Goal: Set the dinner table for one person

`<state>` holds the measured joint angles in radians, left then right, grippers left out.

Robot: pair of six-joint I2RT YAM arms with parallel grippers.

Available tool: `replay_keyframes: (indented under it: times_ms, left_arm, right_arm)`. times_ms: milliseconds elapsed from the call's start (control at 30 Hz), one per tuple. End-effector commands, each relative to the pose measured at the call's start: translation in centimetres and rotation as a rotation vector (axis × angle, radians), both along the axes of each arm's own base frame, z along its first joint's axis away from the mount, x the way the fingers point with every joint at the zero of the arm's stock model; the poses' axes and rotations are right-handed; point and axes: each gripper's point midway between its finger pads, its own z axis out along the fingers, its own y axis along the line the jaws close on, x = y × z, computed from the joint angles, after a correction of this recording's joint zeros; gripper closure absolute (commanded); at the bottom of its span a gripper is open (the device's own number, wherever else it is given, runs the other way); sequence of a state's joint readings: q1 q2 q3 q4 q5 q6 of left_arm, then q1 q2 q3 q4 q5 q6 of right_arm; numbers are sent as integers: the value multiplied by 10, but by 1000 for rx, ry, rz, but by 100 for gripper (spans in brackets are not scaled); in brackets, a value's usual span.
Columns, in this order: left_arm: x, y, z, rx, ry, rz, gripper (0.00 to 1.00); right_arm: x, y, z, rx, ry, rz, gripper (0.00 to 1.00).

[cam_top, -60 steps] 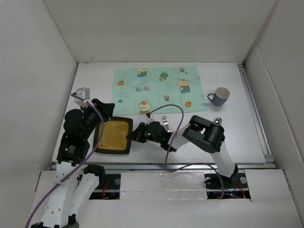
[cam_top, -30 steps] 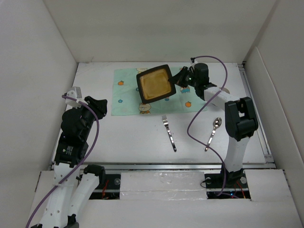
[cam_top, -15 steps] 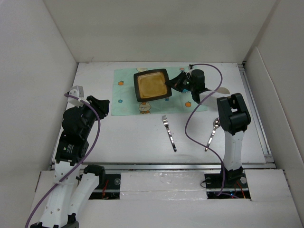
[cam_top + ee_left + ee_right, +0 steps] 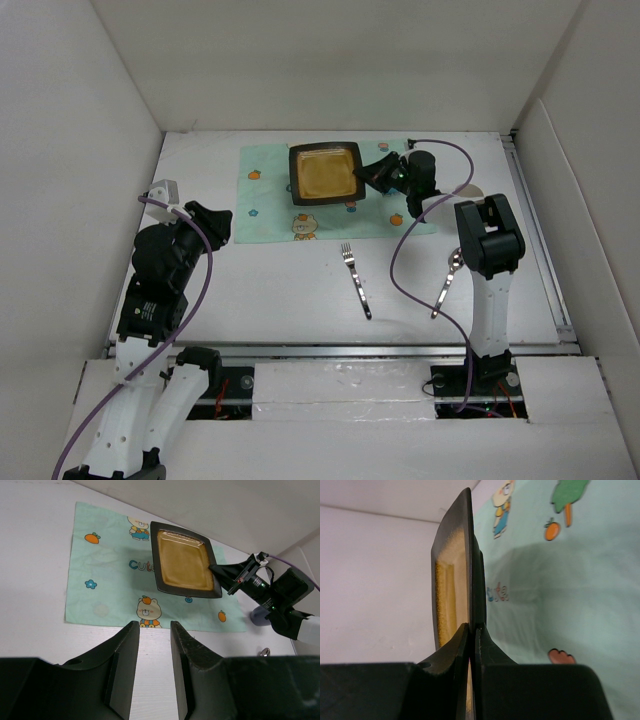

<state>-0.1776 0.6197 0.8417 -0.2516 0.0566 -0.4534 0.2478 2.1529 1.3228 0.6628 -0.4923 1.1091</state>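
The white dinner table (image 4: 270, 290) carries a mint-green cartoon placemat (image 4: 270, 215) at the back. My right gripper (image 4: 372, 175) is shut on the right rim of a square black plate (image 4: 327, 173) with a yellow-brown inside. It holds the plate low over the mat's middle; I cannot tell whether it touches. The right wrist view shows the plate (image 4: 455, 580) edge-on in the closed jaws of that gripper (image 4: 472, 627). My left gripper (image 4: 215, 222) is open and empty over the table's left side. In its own view that gripper (image 4: 154, 627) faces the plate (image 4: 182, 562) and mat (image 4: 110, 580).
A fork (image 4: 357, 280) lies on the table in front of the mat. A spoon (image 4: 447, 280) lies to its right. A bluish mug (image 4: 255, 615) stands right of the mat, mostly hidden behind the right arm. White walls enclose the table.
My right gripper carried the plate from the table's front left to over the placemat, then levelled it and shifted it slightly right. The left arm has barely moved.
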Motion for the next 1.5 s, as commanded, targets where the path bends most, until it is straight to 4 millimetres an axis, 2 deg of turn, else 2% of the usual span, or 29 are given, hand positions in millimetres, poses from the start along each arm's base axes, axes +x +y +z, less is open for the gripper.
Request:
replay_keyframes:
  times_ms: [0, 300, 367, 400, 533, 600, 633, 700, 900, 933, 1000, 1033, 1100, 1133, 1167, 1233, 1300, 1333, 1433, 1467]
  left_arm:
    - [3, -4, 8, 2, -40, -22, 72]
    - [3, -6, 6, 1, -37, -34, 72]
    - [4, -6, 7, 0, -35, -28, 72]
    - [4, -7, 6, 1, -35, -34, 72]
    - [3, -7, 7, 0, -37, -36, 72]
    - [4, -7, 6, 0, -33, -35, 72]
    - [4, -8, 7, -2, -38, -40, 72]
    - [4, -7, 8, -2, -41, -38, 72]
    - [4, -8, 6, -2, -38, -43, 71]
    - [5, -8, 5, -1, -33, -41, 71]
    - [5, -9, 4, -1, -29, -46, 71]
    - [4, -9, 5, -5, -37, -47, 71]
    - [4, -8, 6, -4, -39, -43, 71]
    - [5, -7, 5, -2, -32, -37, 71]
    - [6, -7, 3, -3, -27, -30, 71]
    - [5, -6, 1, -3, -20, -25, 70]
    - [4, -6, 1, -5, -23, -25, 65]
    - [6, -7, -1, -3, -17, -31, 65]
    - [6, -18, -5, -8, -10, -94, 61]
    - [7, -17, -6, -6, -13, -96, 61]
  right_arm:
    - [16, -8, 60, 73, -182, -24, 100]
    - [31, -7, 40, 46, -147, -32, 100]
    - [34, -7, 34, 29, -141, -42, 100]
    - [37, -2, 25, 10, -116, -36, 100]
    - [38, 0, 15, -16, -102, -22, 100]
    - [40, 0, 4, -37, -79, -19, 100]
    - [41, 2, 6, -44, -88, -1, 100]
    - [40, 2, -7, -63, -54, 6, 100]
    - [34, 1, -24, -91, -23, 16, 81]
    - [36, -5, -26, -90, -16, 4, 74]
    - [35, -5, -26, -100, -13, 9, 66]
    - [34, -5, -26, -109, -12, 16, 58]
    - [32, -8, -30, -153, -7, 12, 52]
    - [35, -14, -21, -194, -39, -18, 45]
    - [33, -18, -25, -229, -15, -27, 42]
    - [35, -21, -10, -295, -64, -44, 35]
    - [33, -23, -11, -365, -47, -57, 32]
    - [39, -27, 0, -402, -79, -73, 31]
    - [37, -29, 9, -488, -84, -92, 30]
    - [35, -34, 19, -508, -91, -108, 30]
